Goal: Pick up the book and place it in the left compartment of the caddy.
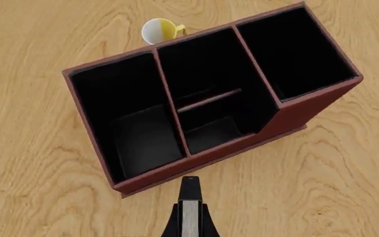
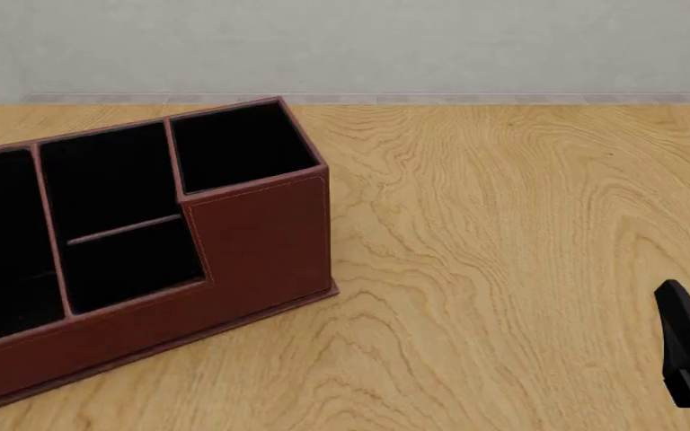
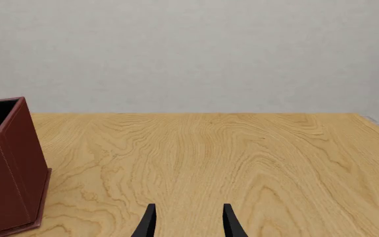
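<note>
no readable text, labels, brands, numbers

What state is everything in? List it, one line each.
book: clamped in the left gripper, not yet in the caddy.
left gripper: shut on the book, above the caddy's near side.
right gripper: open, holding nothing.
caddy: upright on the table.
left compartment: nothing in it.
cup: on the table beyond the caddy.

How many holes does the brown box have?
4. A long one at the caddy's left end, two in the middle, back and front of a divider, and a tall square one at the right end. None look hidden.
</note>
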{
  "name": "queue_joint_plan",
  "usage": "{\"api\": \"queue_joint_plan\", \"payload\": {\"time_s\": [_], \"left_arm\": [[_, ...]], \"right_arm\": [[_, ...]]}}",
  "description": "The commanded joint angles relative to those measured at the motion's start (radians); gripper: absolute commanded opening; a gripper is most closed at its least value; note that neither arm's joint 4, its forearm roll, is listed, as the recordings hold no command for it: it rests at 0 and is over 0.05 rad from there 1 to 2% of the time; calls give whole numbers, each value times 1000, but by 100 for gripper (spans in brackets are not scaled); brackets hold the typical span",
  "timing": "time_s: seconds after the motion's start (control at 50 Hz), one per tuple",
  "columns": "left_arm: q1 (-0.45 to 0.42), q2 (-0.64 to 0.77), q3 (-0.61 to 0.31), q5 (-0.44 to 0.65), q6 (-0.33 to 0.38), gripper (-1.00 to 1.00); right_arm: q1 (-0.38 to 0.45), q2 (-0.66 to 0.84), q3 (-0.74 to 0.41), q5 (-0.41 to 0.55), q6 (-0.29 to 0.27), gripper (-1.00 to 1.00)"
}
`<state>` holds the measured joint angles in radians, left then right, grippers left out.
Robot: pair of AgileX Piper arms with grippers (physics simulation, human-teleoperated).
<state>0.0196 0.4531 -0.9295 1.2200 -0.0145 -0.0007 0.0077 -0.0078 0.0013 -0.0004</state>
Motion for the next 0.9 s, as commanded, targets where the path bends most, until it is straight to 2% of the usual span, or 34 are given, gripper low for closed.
{"api": "queue_joint_plan", "payload": {"time_s": [0.02, 0.24, 0.52, 0.9], "left_arm": [[54, 20, -25, 0, 16, -100], [112, 66, -77, 0, 17, -100], [117, 94, -74, 0, -11, -100], [148, 159, -117, 0, -7, -100]], "right_arm": [[0, 0, 2, -2, 0, 100], [0, 0, 2, -2, 0, 100], [0, 0, 2, -2, 0, 100], [0, 0, 2, -2, 1, 100]]}}
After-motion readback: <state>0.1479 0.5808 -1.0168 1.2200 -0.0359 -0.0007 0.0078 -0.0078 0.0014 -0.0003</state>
